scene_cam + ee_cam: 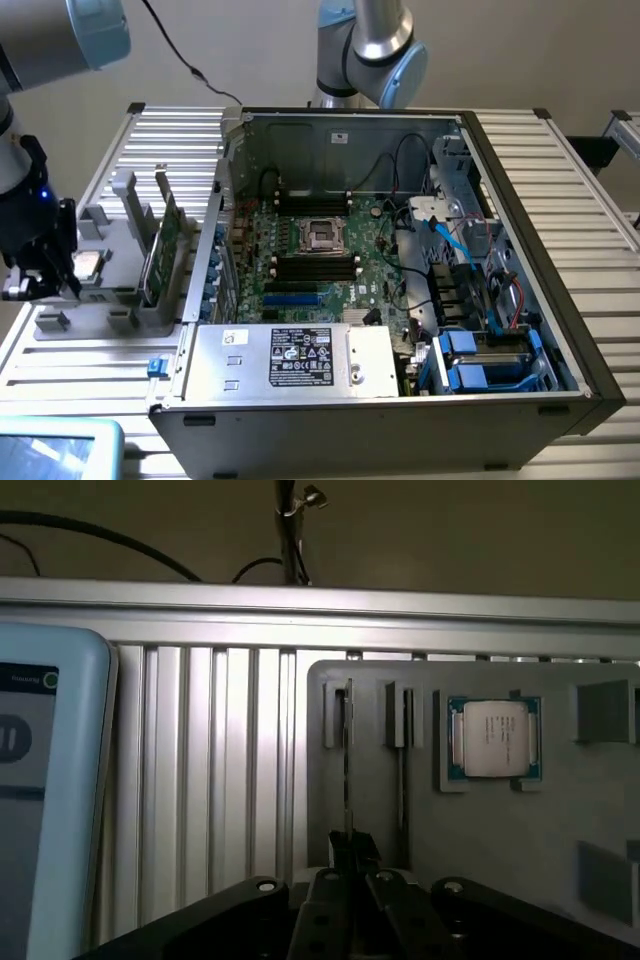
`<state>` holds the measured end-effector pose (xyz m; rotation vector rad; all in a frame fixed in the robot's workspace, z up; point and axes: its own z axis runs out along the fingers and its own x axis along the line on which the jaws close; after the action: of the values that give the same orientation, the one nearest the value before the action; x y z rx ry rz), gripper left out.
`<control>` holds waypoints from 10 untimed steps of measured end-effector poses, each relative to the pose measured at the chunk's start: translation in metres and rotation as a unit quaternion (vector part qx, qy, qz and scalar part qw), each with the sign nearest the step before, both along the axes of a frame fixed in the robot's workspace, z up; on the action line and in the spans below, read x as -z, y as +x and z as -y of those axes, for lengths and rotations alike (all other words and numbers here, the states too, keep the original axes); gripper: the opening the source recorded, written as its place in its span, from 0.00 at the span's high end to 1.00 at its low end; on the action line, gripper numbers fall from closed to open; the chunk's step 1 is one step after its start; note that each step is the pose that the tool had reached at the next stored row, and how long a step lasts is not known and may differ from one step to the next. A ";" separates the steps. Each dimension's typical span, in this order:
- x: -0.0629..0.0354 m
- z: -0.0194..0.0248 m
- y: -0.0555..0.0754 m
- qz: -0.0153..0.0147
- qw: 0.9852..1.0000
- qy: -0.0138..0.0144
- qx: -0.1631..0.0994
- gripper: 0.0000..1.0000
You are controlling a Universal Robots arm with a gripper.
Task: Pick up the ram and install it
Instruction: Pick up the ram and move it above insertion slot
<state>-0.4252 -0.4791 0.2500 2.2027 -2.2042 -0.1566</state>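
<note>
While ram (159, 252) stands in tray (100, 300) | gripper (350, 848) closed on ram | in contact with ram

The arm (372, 48) stands at the back, and its upper links reach across to the exterior view's left, with the wrist turned downward. The black gripper (42, 268) hangs low there. From the wrist view, its fingers (340, 852) are closed on the ram.
</note>
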 end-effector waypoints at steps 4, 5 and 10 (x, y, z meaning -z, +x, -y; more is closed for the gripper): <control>-0.0133 0.0000 0.000 0.000 1.000 0.000 0.000 0.89; -0.0168 0.0000 0.000 0.000 1.000 0.000 0.000 0.89; -0.0275 0.0000 0.000 0.000 1.000 -0.005 0.000 0.89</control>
<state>-0.4252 -0.4790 0.2775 2.1980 -2.2004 -0.1462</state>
